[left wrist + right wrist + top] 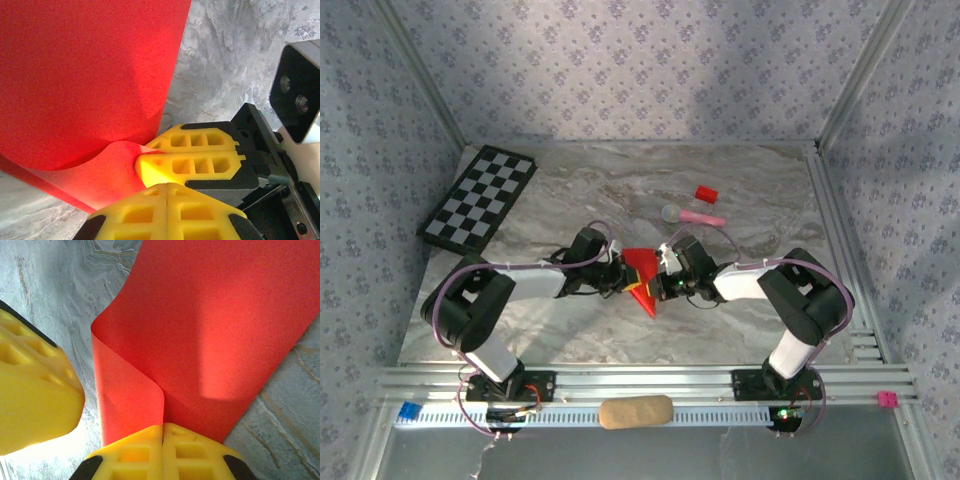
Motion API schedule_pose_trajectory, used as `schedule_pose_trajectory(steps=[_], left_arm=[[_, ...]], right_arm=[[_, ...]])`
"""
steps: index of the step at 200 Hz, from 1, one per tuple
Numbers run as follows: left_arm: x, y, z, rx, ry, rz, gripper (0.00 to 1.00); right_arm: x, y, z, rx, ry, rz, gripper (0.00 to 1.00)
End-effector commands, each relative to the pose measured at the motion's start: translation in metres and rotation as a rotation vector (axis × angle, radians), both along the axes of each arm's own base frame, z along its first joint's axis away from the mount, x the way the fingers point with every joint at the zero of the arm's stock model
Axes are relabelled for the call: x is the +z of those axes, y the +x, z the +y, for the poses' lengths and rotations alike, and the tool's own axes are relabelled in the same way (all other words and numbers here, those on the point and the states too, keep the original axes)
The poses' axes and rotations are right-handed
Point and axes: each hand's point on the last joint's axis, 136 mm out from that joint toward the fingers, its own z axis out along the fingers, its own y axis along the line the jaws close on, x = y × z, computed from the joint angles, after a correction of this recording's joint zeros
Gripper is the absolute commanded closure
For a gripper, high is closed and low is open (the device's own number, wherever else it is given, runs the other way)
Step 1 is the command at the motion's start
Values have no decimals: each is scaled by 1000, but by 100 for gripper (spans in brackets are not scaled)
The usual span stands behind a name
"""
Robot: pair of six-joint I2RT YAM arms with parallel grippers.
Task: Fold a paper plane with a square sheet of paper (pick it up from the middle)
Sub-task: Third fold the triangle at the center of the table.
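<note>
There are two pincers, the left pincer (621, 278) and the right pincer (666, 284). One red paper (642, 270). One checkerboard (480, 197). One small red block (706, 193). One pink stick (700, 217).

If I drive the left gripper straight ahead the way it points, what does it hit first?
Probably the yellow fingers of the right gripper, just ahead of the left gripper, where they pinch the red paper; depth is hard to judge.
</note>
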Motion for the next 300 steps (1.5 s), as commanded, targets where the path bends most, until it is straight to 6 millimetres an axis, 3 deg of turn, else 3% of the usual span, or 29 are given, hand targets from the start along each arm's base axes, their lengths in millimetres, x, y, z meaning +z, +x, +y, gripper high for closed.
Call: schedule_pose_trajectory(steps=[1, 73, 150, 195, 215, 238, 249, 270, 285, 300], left_arm=[[-4, -4, -3, -17, 3, 8, 100], [-21, -8, -4, -41, 33, 20, 100], [-49, -13, 11, -28, 134, 37, 100], [-54, -14, 15, -32, 169, 35, 100], [-55, -15, 15, -35, 174, 35, 100], [-56, -16, 13, -48, 179, 33, 100], [-57, -16, 13, -51, 182, 33, 100], [-58, -17, 12, -58, 181, 32, 100], [-59, -17, 11, -61, 182, 33, 100], [-58, -17, 10, -63, 180, 31, 100]], right_arm=[[-16, -9, -14, -30, -69, 46, 100], [-17, -9, -14, -34, -70, 48, 100], [-15, -10, -11, -25, -59, 44, 99], [-11, -9, -9, -24, -50, 40, 99], [-3, -6, -7, -31, -35, 35, 94], [18, -2, -5, -50, -8, 16, 79], [25, 1, -12, -85, -21, 10, 69], [34, 4, -29, -164, -65, 3, 61], [45, 2, -36, -204, -44, -3, 58], [58, -9, -23, -160, 35, 23, 62]])
